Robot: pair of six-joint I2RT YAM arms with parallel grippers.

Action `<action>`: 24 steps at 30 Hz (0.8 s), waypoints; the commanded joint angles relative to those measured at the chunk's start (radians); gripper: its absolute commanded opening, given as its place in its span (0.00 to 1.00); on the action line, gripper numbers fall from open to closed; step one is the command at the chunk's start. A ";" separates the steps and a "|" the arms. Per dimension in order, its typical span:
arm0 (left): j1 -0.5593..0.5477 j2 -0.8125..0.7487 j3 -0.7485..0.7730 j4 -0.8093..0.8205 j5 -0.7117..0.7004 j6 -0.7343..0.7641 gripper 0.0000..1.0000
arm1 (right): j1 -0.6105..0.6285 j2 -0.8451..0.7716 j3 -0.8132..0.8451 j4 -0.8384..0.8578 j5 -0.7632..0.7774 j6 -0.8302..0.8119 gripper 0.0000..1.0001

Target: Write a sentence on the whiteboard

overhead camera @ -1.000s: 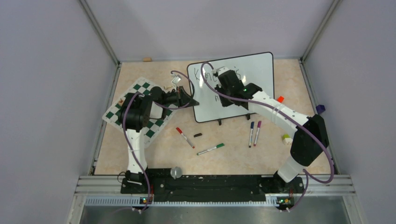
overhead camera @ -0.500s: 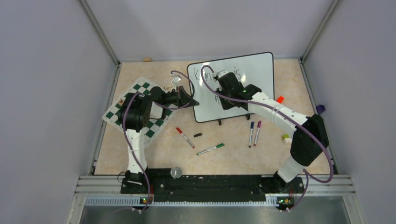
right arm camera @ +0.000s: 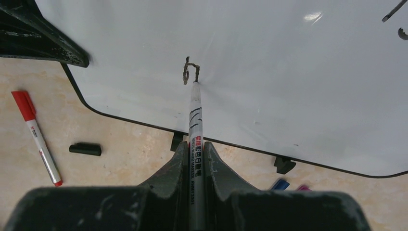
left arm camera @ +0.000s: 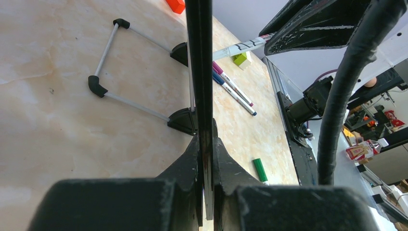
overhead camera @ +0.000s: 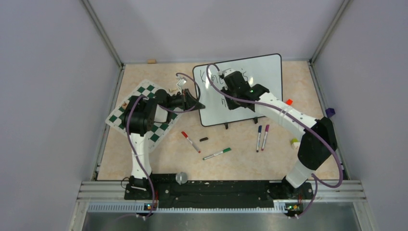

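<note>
Firmly, right gripper (right arm camera: 195, 147) holds marker (right arm camera: 194, 115) against whiteboard (right arm camera: 269, 72) (left gripper (left arm camera: 206, 139) pinching edge).

the left arm (overhead camera: 136, 144), white links with black joints, rises from its near-left base, folds back at the elbow and reaches right. the left gripper (left arm camera: 206, 144), black and two-fingered, is clamped on the thin black edge of the glossy white whiteboard (left arm camera: 198, 72), one finger on each face. the right arm (overhead camera: 288, 115) stretches from the near-right base far and left. the right gripper (right arm camera: 195, 149) pinches a white-barrelled marker (right arm camera: 195, 115), fingers tight on both sides of the barrel.
</note>
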 commanded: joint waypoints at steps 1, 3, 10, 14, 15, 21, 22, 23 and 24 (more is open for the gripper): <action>-0.008 -0.022 0.027 0.162 0.035 0.051 0.00 | -0.015 0.026 0.063 0.064 0.047 -0.007 0.00; -0.008 -0.023 0.026 0.162 0.035 0.053 0.00 | -0.015 0.029 0.071 0.064 0.057 -0.007 0.00; -0.008 -0.026 0.022 0.162 0.036 0.057 0.00 | -0.020 0.029 0.093 0.059 0.080 -0.006 0.00; -0.008 -0.027 0.022 0.162 0.037 0.058 0.00 | -0.022 0.026 0.090 0.058 0.099 0.004 0.00; -0.008 -0.028 0.022 0.162 0.037 0.057 0.00 | -0.024 0.026 0.091 0.052 0.108 0.008 0.00; -0.008 -0.027 0.020 0.162 0.039 0.061 0.00 | -0.033 0.019 0.084 0.034 0.127 0.029 0.00; -0.008 -0.028 0.020 0.162 0.039 0.061 0.00 | -0.035 0.017 0.081 0.032 0.130 0.030 0.00; -0.008 -0.029 0.019 0.162 0.040 0.061 0.00 | -0.035 0.017 0.079 0.029 0.132 0.033 0.00; -0.008 -0.029 0.018 0.162 0.040 0.062 0.00 | -0.035 0.015 0.079 0.027 0.133 0.035 0.00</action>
